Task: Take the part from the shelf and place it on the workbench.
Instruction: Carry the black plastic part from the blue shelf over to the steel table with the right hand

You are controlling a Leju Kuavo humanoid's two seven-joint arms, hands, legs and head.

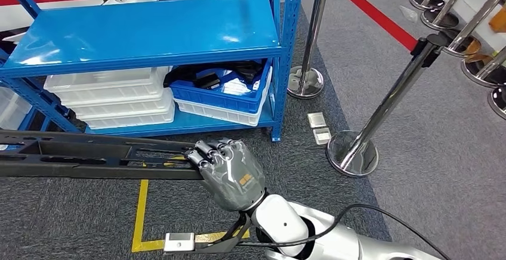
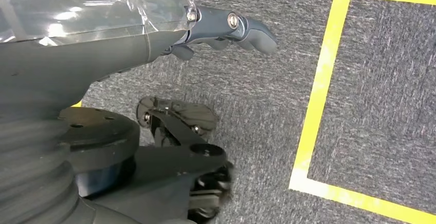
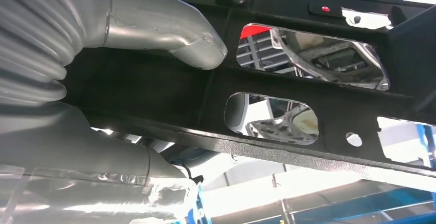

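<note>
From the head view, the robot's right hand has its fingers curled over the end of a long black metal frame part with cut-out slots. It grips that part out over the grey carpet, in front of the blue steel shelf unit and clear of it. The part runs off the left edge, so most of its length hangs unsupported from one grip; I'd judge it could twist or sag in the fingers and slip if the arm swings quickly. The workbench is nowhere I can see, so a turn is probably needed, and the far end could clip the shelf's upright or the chrome barrier post with its red belt. On the lower shelf sit stacked white plastic trays and a blue plastic bin of dark parts. Yellow floor tape marks a square underfoot.

The left wrist view looks down at carpet and yellow tape. The left hand hangs with dark fingers bent and nothing in them; how tightly they are curled I cannot tell.

The right wrist view is close on the black part, a grey thumb pressed against its face beside a rectangular opening
</note>
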